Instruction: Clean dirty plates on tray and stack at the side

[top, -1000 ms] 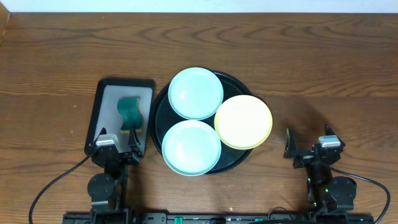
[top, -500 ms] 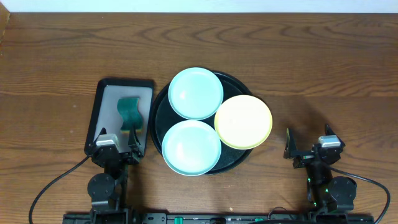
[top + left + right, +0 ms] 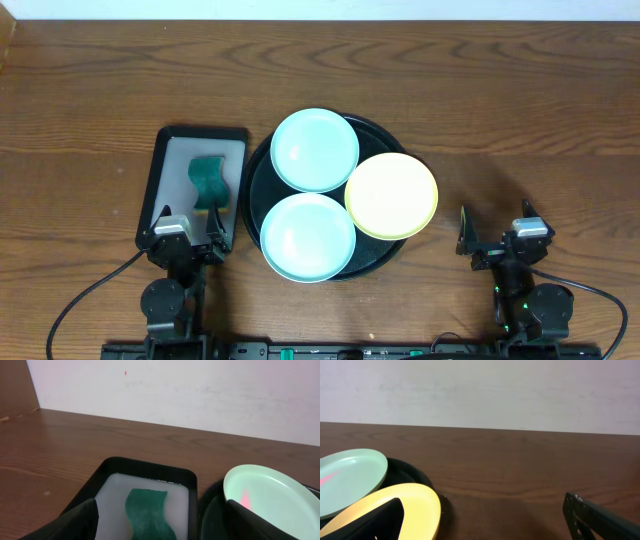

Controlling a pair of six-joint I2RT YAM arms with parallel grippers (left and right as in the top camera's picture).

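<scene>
Three plates lie on the round black tray (image 3: 390,137): a mint-green plate (image 3: 315,150) at the back, a second mint-green plate (image 3: 308,237) at the front, and a yellow plate (image 3: 391,195) on the right, overhanging the rim. My left gripper (image 3: 186,222) rests open at the near end of the rectangular tray, left of the plates. In the left wrist view its fingers (image 3: 75,522) frame a green sponge (image 3: 147,515), and a mint plate (image 3: 272,502) with a pink reflection lies to the right. My right gripper (image 3: 495,230) stands open over bare wood, right of the yellow plate (image 3: 415,502).
A rectangular black tray (image 3: 195,135) with a whitish inside holds the green sponge (image 3: 208,180), left of the round tray. Bare wooden table (image 3: 520,110) stretches to the right and back. A white wall (image 3: 480,390) bounds the far edge.
</scene>
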